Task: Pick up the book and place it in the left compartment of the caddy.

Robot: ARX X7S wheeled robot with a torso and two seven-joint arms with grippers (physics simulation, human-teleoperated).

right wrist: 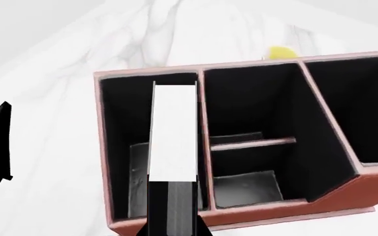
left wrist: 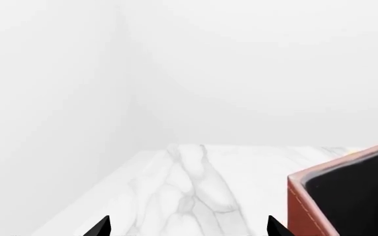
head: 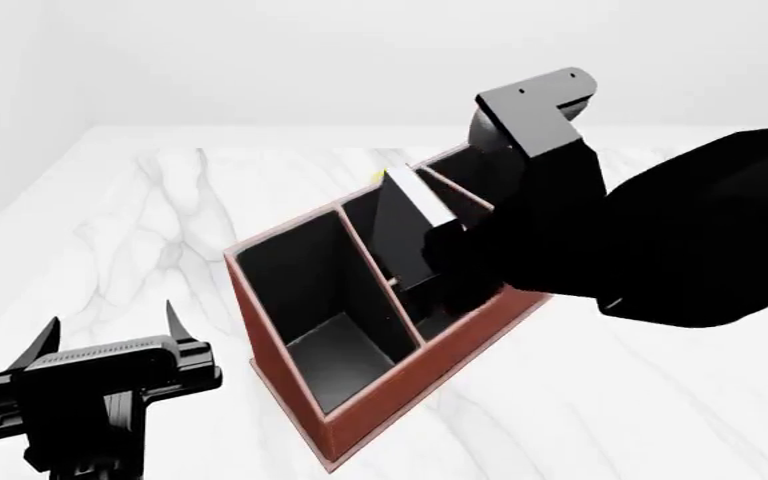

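Observation:
The reddish-brown caddy (head: 357, 425) stands on the marble table, and its corner shows in the left wrist view (left wrist: 305, 206). My right gripper (right wrist: 173, 223) is shut on the book (right wrist: 173, 130). It holds the book on edge, white page edges up, above the caddy, over the left compartment (right wrist: 124, 123) near the divider to the split sections. In the head view the book (head: 404, 215) hangs over the caddy's middle under my right arm, beside the long left compartment (head: 307, 300). My left gripper (head: 107, 340) is open and empty, left of the caddy; its tips frame bare table in the left wrist view (left wrist: 187, 227).
A small yellow object (right wrist: 281, 51) lies on the table behind the caddy and also shows in the head view (head: 377, 178). The caddy's tall square section (right wrist: 360, 108) is at its far end. The marble table (head: 157, 220) ends at white walls.

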